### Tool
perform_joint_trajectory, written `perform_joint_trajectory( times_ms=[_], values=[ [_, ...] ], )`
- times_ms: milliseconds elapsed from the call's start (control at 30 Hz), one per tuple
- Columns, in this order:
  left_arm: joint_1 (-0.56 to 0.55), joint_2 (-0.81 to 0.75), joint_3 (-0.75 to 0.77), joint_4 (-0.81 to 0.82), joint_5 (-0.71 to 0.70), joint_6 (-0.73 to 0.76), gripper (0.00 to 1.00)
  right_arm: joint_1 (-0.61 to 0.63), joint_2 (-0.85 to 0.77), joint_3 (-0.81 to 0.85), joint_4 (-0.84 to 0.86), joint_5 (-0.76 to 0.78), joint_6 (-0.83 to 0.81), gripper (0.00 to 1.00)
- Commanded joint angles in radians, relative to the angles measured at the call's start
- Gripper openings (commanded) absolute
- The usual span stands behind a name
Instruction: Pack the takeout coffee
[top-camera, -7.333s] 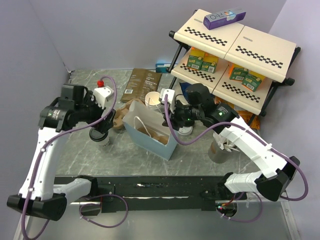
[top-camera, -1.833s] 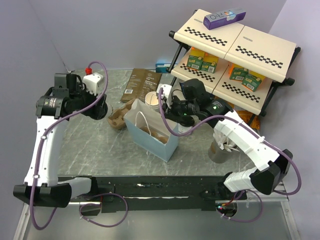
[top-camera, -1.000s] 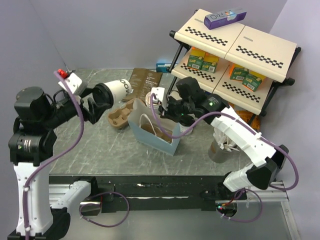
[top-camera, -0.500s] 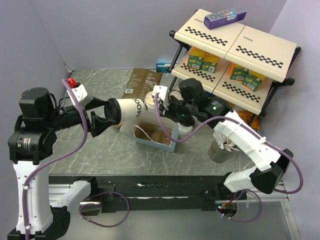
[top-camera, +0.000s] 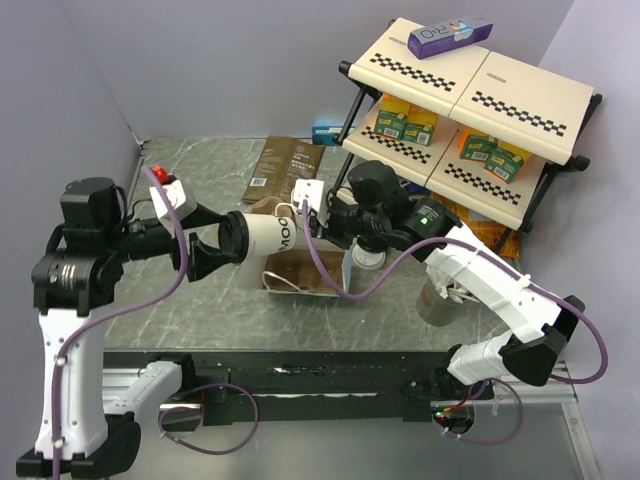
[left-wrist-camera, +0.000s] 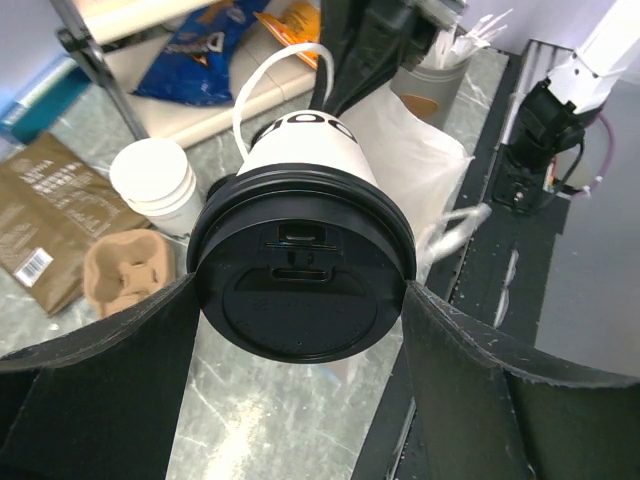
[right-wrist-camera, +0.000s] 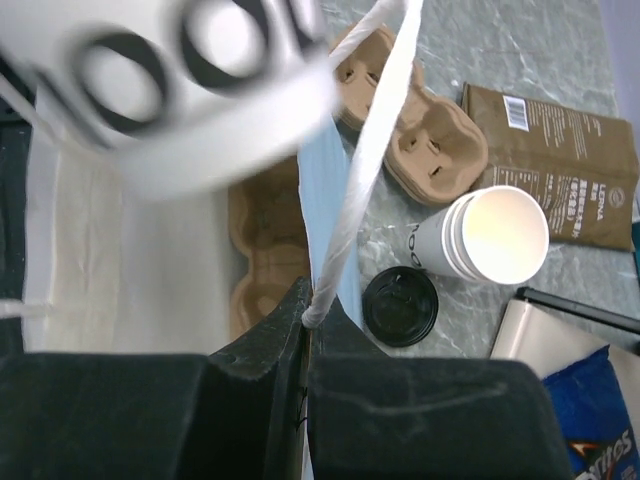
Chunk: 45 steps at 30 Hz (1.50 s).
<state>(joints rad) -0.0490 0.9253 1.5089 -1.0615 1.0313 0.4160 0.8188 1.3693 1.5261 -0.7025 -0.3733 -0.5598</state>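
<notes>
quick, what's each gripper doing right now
left gripper: closed around the lidded coffee cup, which it holds on its side.
right gripper: shut, pinching the white handle of the paper bag.

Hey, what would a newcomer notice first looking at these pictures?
First, the black-lidded white takeout cup, held sideways in the left tool mid-scene, over the mouth of the light-blue paper bag. Next, the right tool, shut on the bag's white cord handle, close beside the cup.
</notes>
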Motion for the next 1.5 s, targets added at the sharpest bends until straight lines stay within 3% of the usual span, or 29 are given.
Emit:
perform_joint_trajectory(
  times_ms=[0, 333, 533, 733, 1233, 1367, 1467],
  values=[
    [-0.002, 0.055, 0.039, -0.032, 0.084, 0.072, 0.01, 0.020, -0.021, 0.039, 0.046, 0.030, -0.017, 0.00],
    [-0.133, 0.110, 0.027, -0.095, 0.000, 0.152, 0.01, 0.023, -0.019, 0.048, 0.093, 0.085, -0.014, 0.00],
    [-0.261, 0.145, 0.007, -0.092, -0.051, 0.119, 0.01, 0.028, -0.026, 0.040, 0.112, 0.099, -0.023, 0.00],
    [-0.308, 0.185, -0.022, -0.060, -0.046, 0.098, 0.01, 0.062, -0.045, 0.006, 0.120, 0.123, -0.067, 0.00],
    [-0.382, 0.146, -0.209, 0.158, -0.191, 0.029, 0.01, 0.100, -0.116, -0.125, 0.225, 0.186, 0.034, 0.00],
    [-0.422, 0.106, -0.280, 0.242, -0.258, 0.044, 0.01, 0.100, -0.194, -0.254, 0.385, 0.181, 0.034, 0.00],
    [-0.466, 0.076, -0.322, 0.313, -0.322, 0.040, 0.01, 0.100, -0.202, -0.267, 0.400, 0.194, 0.050, 0.00]
  ],
)
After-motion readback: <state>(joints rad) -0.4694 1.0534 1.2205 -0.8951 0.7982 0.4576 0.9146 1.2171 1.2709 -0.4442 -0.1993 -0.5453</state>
